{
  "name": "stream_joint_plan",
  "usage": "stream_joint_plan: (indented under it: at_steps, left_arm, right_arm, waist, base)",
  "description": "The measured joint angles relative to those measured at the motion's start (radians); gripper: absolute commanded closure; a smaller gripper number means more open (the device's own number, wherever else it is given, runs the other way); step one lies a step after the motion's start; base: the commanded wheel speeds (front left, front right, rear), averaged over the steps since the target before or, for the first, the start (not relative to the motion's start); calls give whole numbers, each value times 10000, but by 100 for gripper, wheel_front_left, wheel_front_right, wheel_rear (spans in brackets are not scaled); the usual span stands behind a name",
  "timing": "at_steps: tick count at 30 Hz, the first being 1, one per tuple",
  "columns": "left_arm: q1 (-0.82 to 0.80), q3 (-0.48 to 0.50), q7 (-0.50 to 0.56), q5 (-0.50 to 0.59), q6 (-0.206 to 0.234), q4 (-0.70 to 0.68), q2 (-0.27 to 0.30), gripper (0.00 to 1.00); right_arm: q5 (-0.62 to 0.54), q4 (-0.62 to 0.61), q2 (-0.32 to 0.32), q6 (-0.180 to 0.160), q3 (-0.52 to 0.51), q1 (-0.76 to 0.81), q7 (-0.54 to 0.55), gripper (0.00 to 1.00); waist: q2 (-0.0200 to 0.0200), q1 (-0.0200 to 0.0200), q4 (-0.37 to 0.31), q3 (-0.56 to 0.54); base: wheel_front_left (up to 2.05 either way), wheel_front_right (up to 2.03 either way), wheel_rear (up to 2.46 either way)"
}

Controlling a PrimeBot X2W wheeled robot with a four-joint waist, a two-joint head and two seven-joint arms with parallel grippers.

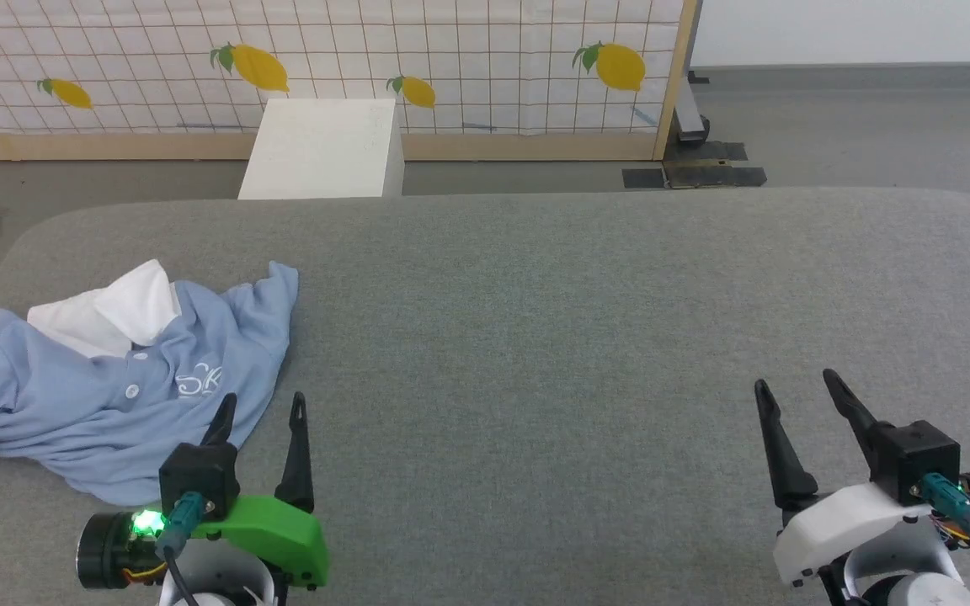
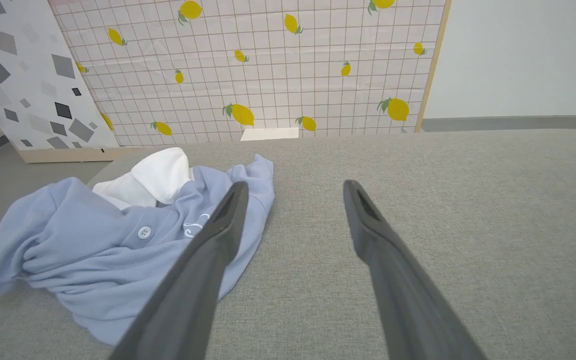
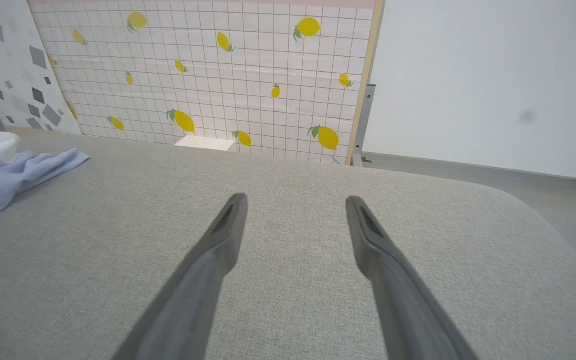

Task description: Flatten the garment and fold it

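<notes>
Left tool (image 1: 263,400): fingers apart, nothing between them. Its left finger overlaps the near edge of the shirt (image 1: 114,404) in the head view; contact cannot be told. The shirt lies crumpled ahead-left of this tool, white collar up.

Right tool (image 1: 795,379): fingers apart, empty, well apart from the shirt.

Tabletop (image 1: 535,337): grey fabric, rounded corners.

Beyond both tools: grey floor (image 1: 830,126), white box (image 1: 325,147), lemon-print grid panel (image 1: 451,50) in a wood frame, white wall (image 3: 468,75) to the panel's right.
</notes>
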Motion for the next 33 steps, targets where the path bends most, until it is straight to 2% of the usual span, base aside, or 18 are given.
stream_joint_plan:
  at_steps: [18,33]
  left_arm:
    - [111,8,-360,-174,42,-2,0,0]
    - [245,-17,-679,-355,232,-8,0,0]
  right_arm:
    - [90,33,0,0,-339,10,-362,0]
    - [173,82,0,0,-399,12,-683,0]
  waist:
    - [0,0,127,42]
    - [0,0,587,113]
  base:
    - [0,0,0]
    - [0,0,0]
